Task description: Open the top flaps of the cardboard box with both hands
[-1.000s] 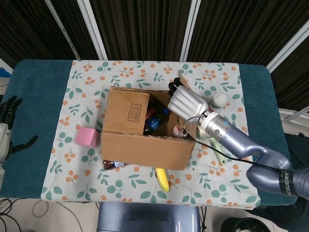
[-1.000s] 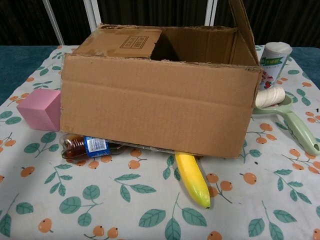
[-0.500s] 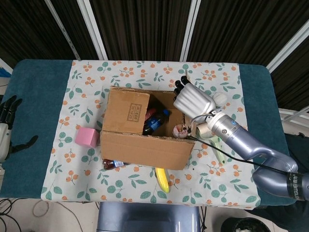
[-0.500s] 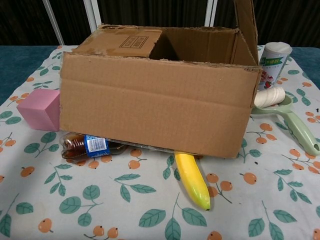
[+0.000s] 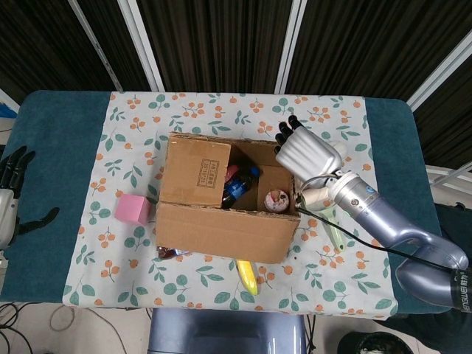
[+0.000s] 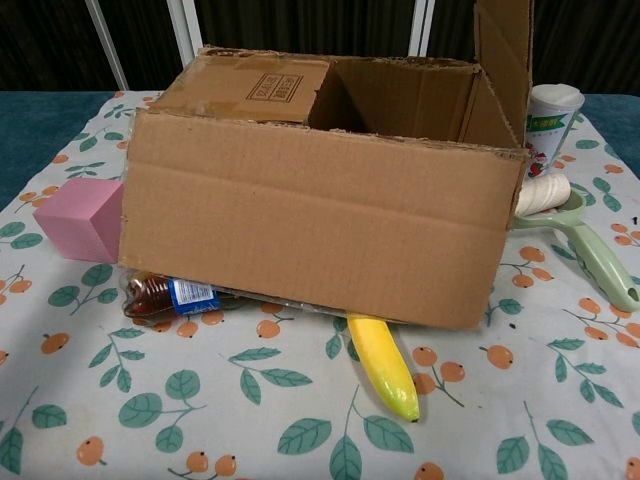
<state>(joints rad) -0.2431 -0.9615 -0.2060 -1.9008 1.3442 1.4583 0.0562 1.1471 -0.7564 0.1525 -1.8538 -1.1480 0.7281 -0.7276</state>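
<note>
Brown cardboard box (image 6: 320, 215) on a white cloth (image 6: 200, 420) printed with green leaves and orange fruit, over a teal table (image 5: 59, 184); pink cube (image 6: 78, 218) at left, yellow banana (image 6: 380, 365) near, pale green scoop (image 6: 590, 250) right

one cardboard box (image 6: 310, 220), one banana (image 6: 381, 367), two bottles (image 6: 172, 296)

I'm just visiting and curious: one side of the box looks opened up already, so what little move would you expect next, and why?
Probably the left hand should reach in toward the closed left flap. It lies flat over the cardboard box, while the right flap already stands up, with the right hand at it. The left hand sits idle at the table's left edge.
</note>
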